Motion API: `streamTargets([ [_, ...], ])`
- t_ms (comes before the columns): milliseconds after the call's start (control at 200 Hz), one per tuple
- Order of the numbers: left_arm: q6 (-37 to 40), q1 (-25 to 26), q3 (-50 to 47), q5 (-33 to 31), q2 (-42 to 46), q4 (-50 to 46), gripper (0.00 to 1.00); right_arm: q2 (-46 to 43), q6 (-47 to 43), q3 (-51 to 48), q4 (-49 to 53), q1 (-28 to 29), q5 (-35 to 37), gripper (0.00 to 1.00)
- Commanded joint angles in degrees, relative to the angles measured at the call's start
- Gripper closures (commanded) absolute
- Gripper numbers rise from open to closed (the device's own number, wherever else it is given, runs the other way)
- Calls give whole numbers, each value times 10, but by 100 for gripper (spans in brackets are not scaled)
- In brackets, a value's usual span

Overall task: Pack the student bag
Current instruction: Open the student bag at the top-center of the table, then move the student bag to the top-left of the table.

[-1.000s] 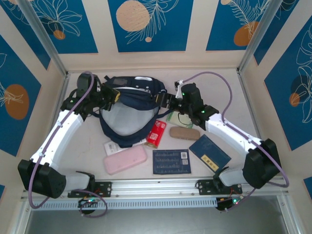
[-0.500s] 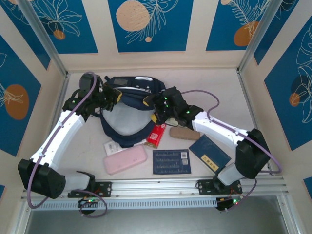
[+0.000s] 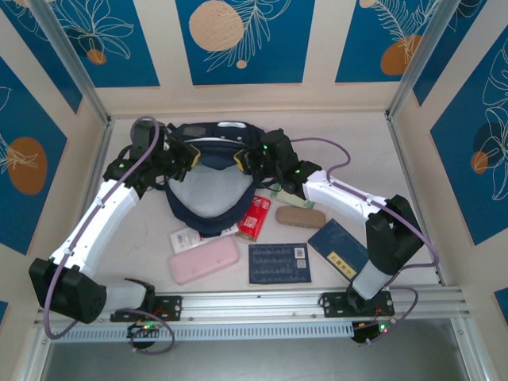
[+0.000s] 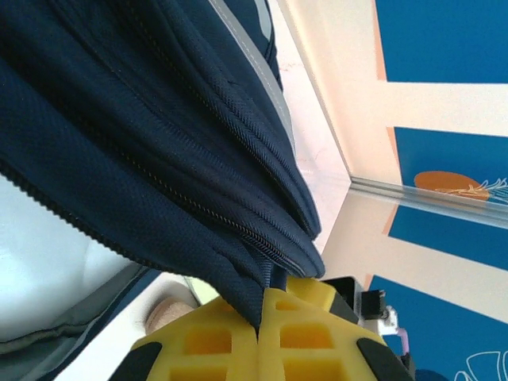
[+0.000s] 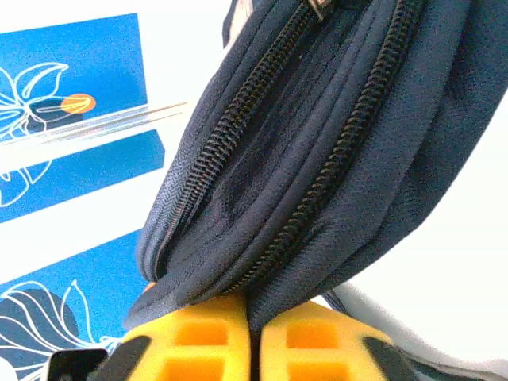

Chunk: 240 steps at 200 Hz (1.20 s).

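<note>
both arms, from where i sit, rise from their bases at the near edge and bend inward, left gripper (image 3: 185, 155) and right gripper (image 3: 241, 161) each clamped on the navy rim of the student bag (image 3: 208, 190), which lies gaping mid-table toward the back wall.

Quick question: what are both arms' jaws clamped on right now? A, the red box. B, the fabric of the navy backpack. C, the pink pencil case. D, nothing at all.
B: each wrist view shows yellow jaws shut on a fold of the student bag, pinching its navy fabric beside the zippers.
</note>
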<state>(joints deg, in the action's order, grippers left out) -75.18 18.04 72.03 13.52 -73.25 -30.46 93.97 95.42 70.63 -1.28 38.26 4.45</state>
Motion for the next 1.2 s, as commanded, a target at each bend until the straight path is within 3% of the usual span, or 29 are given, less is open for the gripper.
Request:
streamTargets([
  [0, 55, 11, 11, 44, 19, 20, 87, 11, -20, 11, 8, -22, 33, 100],
  [90, 141, 11, 33, 50, 13, -9, 70, 2, -37, 16, 32, -38, 23, 100],
  [200, 335, 16, 101, 60, -10, -82, 50, -2, -59, 31, 63, -61, -9, 100],
  [290, 509, 35, 149, 94, -29, -136, 43, 2, -83, 50, 100, -76, -35, 100],
  [420, 678, 98, 161, -52, -36, -182, 39, 5, -99, 54, 115, -95, -62, 100],
  [570, 817, 175, 90, -202, -32, -117, 34, 4, -96, 40, 103, -105, -79, 100],
  [625, 863, 200, 58, -226, -35, -80, 9, 4, -95, 35, 97, -107, -81, 100],
  [680, 883, 218, 44, -254, -48, -55, 3, 5, -93, 32, 92, -107, -86, 100],
  [885, 921, 218, 57, -312, -133, -11, 3, 3, -84, 14, 65, -112, -96, 100],
  [1015, 930, 216, 91, -315, -193, -10, 11, 0, -82, 6, 53, -113, -100, 100],
  [1075, 929, 213, 98, -317, -213, -4, 21, -5, -85, 1, 52, -114, -98, 100],
  [1120, 924, 207, 104, -314, -222, -2, 36, -10, -88, -3, 51, -115, -94, 100],
  [1195, 901, 191, 114, -295, -225, 3, 78, -21, -100, -10, 47, -117, -91, 100],
])
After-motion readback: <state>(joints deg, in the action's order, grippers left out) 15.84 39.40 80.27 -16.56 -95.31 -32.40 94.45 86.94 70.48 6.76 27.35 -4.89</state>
